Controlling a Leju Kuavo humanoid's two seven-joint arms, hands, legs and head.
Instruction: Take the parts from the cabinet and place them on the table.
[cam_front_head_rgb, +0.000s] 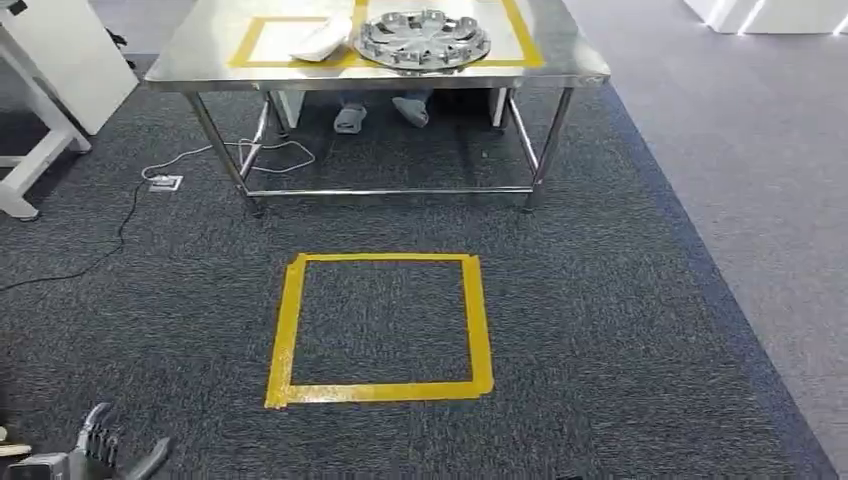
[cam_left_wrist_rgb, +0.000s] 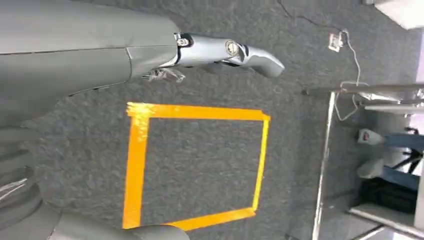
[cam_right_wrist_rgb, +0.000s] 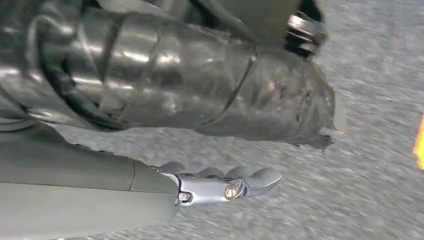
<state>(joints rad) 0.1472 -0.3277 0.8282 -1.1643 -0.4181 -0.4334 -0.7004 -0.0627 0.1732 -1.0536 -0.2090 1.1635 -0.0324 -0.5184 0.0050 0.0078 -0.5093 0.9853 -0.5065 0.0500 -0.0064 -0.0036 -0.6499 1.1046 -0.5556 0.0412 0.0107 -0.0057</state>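
Already a silver wheel cover (cam_front_head_rgb: 422, 40) lies on the steel table (cam_front_head_rgb: 200, 62) well ahead of the empty, loosely spread left hand (cam_front_head_rgb: 100, 445) and right hand (cam_right_wrist_rgb: 225, 185), so fetching another part seems next.

Table (cam_front_head_rgb: 200, 70) ahead (wheel cover (cam_front_head_rgb: 422, 40) aboard) blocks passage.

The left hand (cam_left_wrist_rgb: 227, 52) hangs over grey carpet (cam_left_wrist_rgb: 210, 165) holding nothing, thumb out straight, beside a square of yellow tape (cam_left_wrist_rgb: 197, 112), with the steel table legs (cam_left_wrist_rgb: 325, 150), a white cable (cam_left_wrist_rgb: 350, 45) and a person's grey shoes (cam_left_wrist_rgb: 367, 167) beyond.
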